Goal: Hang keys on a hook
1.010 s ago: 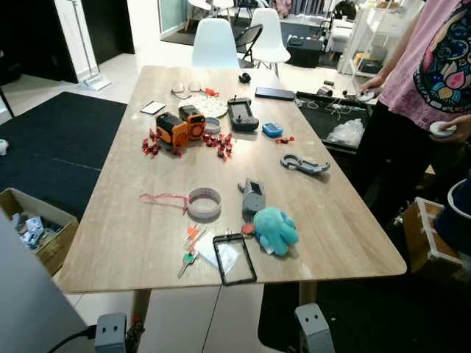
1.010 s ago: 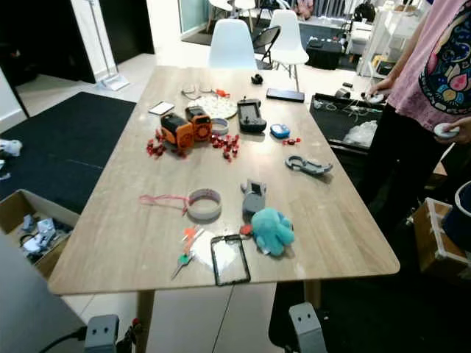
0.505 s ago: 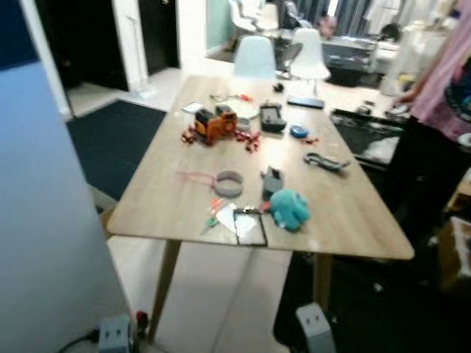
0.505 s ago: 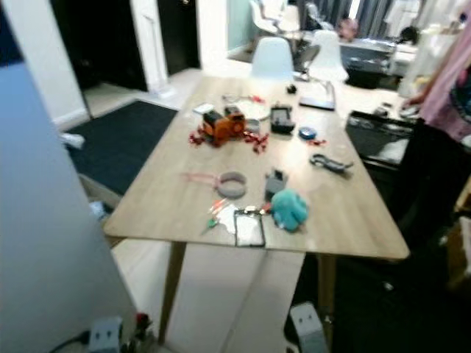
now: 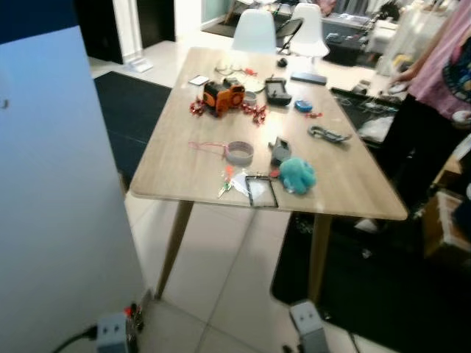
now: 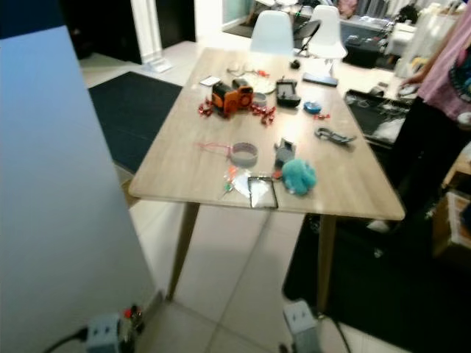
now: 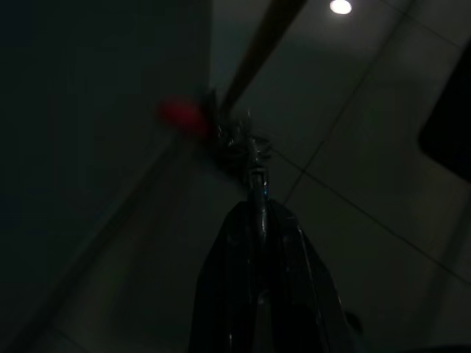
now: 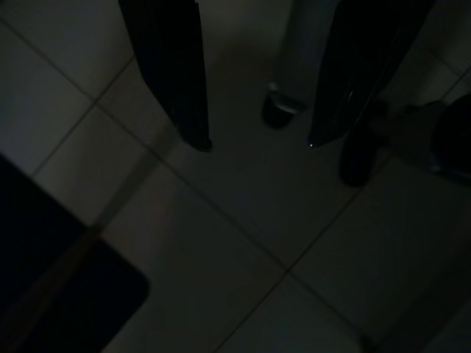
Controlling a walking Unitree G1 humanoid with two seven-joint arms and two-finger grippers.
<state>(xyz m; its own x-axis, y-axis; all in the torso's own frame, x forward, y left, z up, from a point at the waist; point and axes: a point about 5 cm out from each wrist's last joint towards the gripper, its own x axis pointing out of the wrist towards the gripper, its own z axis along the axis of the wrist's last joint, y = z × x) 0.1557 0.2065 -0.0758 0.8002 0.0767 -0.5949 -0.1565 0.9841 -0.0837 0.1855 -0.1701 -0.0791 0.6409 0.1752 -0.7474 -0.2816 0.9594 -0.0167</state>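
White panel (image 5: 59,184) stands beside cluttered table (image 5: 176,173).

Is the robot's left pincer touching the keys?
Touching. In the dark left wrist view, the left pincer has its two black fingers pressed together on the keys, which stick out from the tips along with a red tag.

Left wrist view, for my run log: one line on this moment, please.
left gripper: shut on metal keys with red tag | right gripper: open, idle | below: tiled floor

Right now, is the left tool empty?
No. In the left wrist view the left tool is shut on the keys, which have a red tag.
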